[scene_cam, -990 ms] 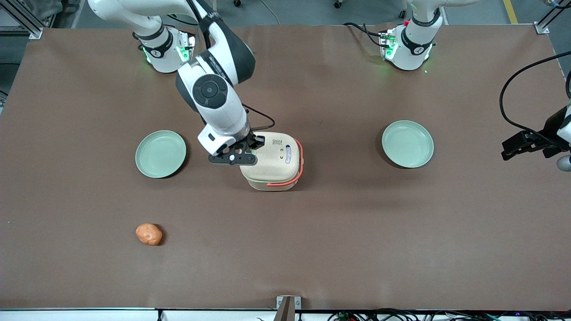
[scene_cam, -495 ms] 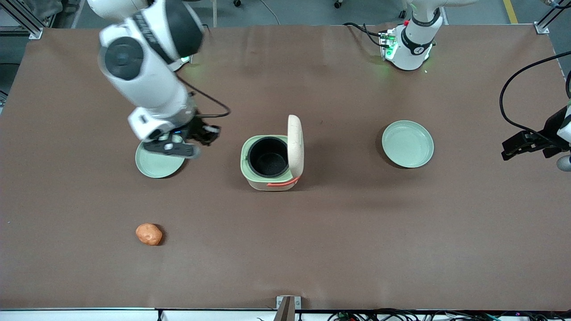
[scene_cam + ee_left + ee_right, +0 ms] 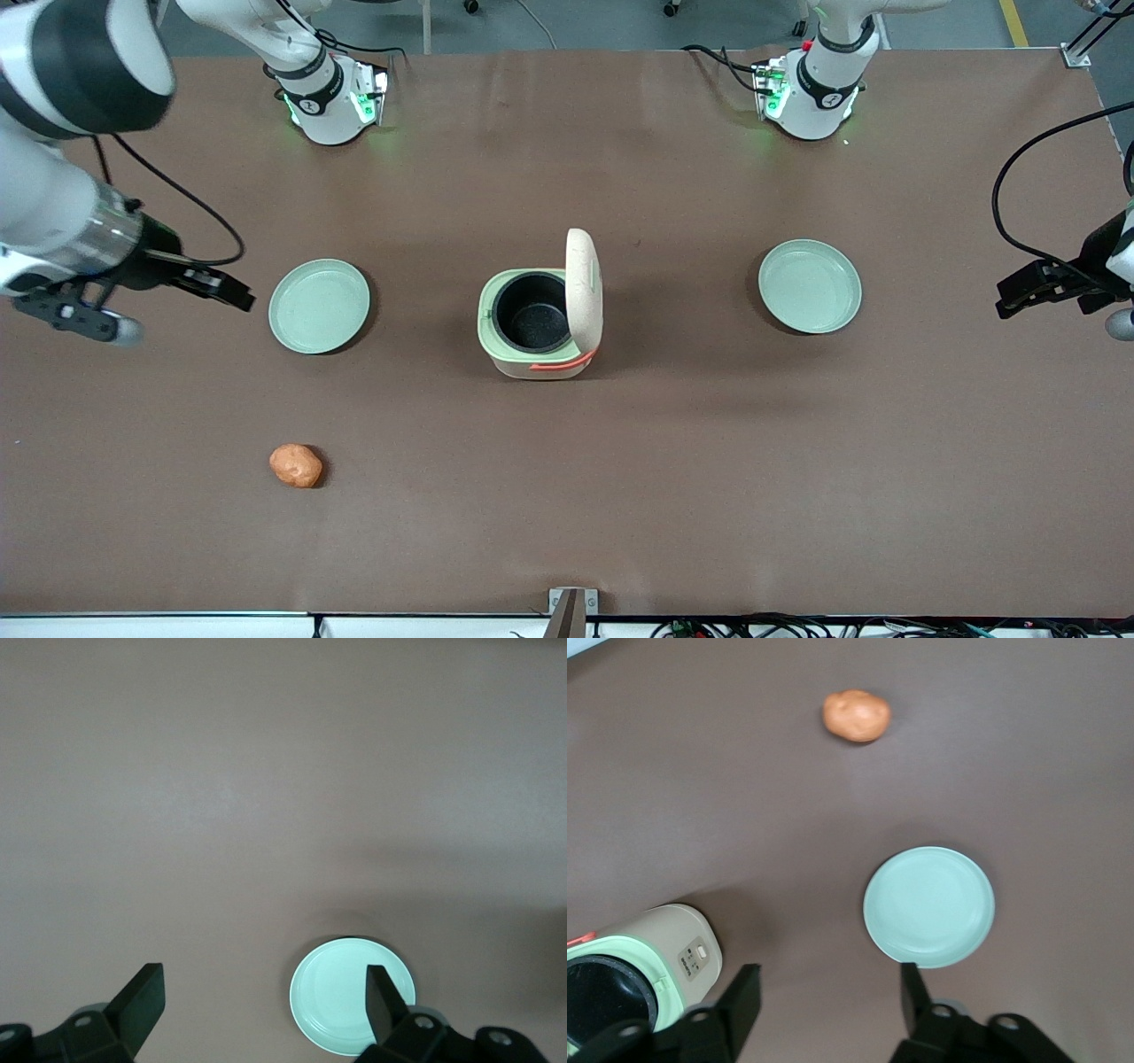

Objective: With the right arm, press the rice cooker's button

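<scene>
My gripper hung above the table well out toward my own arm's end of it, fingers spread apart with nothing between them. Going outward from there, the nearest thing was a pale green plate, which lay between me and the rice cooker; an orange lump sat closer to the front camera, off the line that mattered. The cooker stood at the middle of the table, well apart from my gripper, its lid standing upright on the side toward the parked arm and the black inner pot showing. In my wrist view I could see the cooker's cream wall turned toward me, with a small button panel on it just under the green rim. So the face with the button looked toward my end of the table. I judged any return to it would be a sideways reach over the plate toward the middle, ending against that wall, not down from above. With the lid already up, I judged the press itself done. A second plate lay toward the parked arm's end and did not come into it.
</scene>
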{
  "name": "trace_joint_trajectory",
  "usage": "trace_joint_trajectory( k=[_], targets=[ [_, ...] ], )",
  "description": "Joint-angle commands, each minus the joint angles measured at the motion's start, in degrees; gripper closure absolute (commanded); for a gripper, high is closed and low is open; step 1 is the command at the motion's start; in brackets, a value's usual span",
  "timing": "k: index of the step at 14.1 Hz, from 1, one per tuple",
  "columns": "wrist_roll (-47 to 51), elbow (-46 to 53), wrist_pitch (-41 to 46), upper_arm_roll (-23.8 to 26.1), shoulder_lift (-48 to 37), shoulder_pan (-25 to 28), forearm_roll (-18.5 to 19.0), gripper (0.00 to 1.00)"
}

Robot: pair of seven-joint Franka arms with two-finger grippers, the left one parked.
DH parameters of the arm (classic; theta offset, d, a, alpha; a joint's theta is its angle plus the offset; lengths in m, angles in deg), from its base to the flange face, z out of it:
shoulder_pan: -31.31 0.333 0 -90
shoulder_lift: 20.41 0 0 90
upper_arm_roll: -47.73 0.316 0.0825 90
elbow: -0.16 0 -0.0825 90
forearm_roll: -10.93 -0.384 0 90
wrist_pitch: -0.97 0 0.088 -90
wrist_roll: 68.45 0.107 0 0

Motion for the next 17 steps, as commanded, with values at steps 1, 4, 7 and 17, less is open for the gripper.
trace_joint_trajectory(
  k=[1,4,7,17],
  targets=[
    [-0.5,2.3,2.6,1.3,-0.5,-4.2,0.2,0.0],
    [-11.4,2.4,5.3,1.2,-0.8,-9.6,0.3,0.0],
    [-21.6,1.9,5.2,1.2,-2.6,-13.5,1.0,0.0],
    [-25.8,1.2,4.5,1.3,-7.2,-11.4,4.7,0.0]
  ],
)
